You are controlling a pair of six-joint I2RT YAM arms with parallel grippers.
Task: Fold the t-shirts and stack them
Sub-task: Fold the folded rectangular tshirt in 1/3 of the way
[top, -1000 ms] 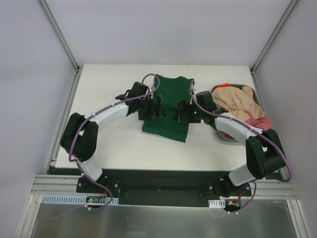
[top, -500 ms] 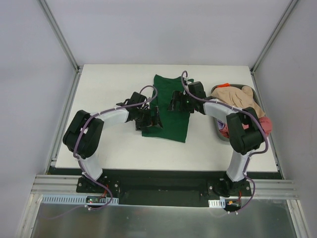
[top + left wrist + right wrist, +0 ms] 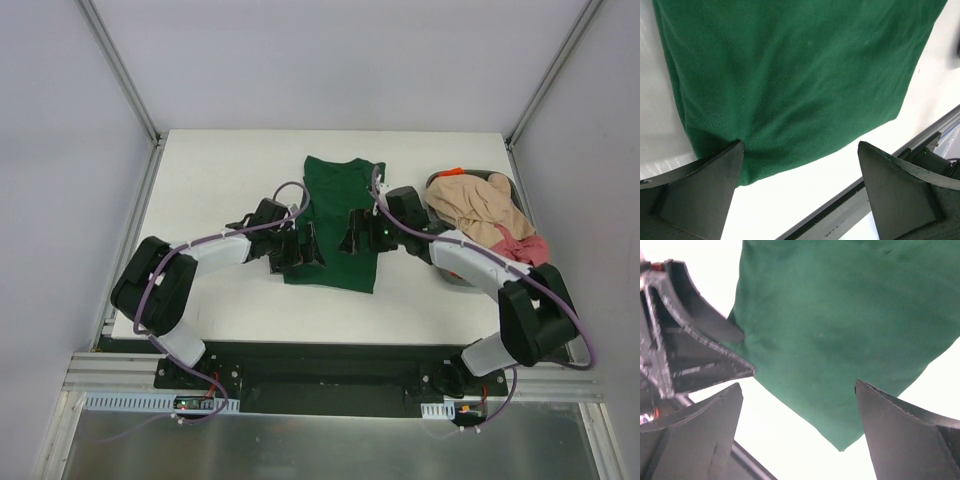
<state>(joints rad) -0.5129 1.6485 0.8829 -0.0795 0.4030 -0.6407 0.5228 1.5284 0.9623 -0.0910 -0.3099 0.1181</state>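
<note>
Big white table top (image 3: 220,190), and the task's main thing lies mid-table: a large dark green cloth t-shirt (image 3: 340,190), flat, already narrowed into a long band that runs from the far side toward the arms. Its near hem sits just in front of both wrists. To the right is a grey plastic bin (image 3: 452,277) holding the rest: a crumpled beige t-shirt (image 3: 478,205) on top, a pink-red one (image 3: 522,250) hanging at the near rim, and an orange scrap (image 3: 455,171) at the far rim. None of those are folded. The left gripper (image 3: 300,250) is over the band's left near edge, jaws spread wide and holding nothing. The right gripper (image 3: 355,232) is over the right edge, a bit farther up, also spread and empty. In the left wrist view one finger (image 3: 705,185) sits at the cloth's side edge. It may be touching, hard to say at this angle.

The step looks like the cross fold, near hem up to the far end. To do it well:
- Bring both grippers level with each other at the two near corners.
- Bite every layer, not just the top one.
- Lift together, only enough to clear the table.
- Carry straight back and lay edge on edge.
- Uneven heights or a one-layer pinch would skew the band.
</note>
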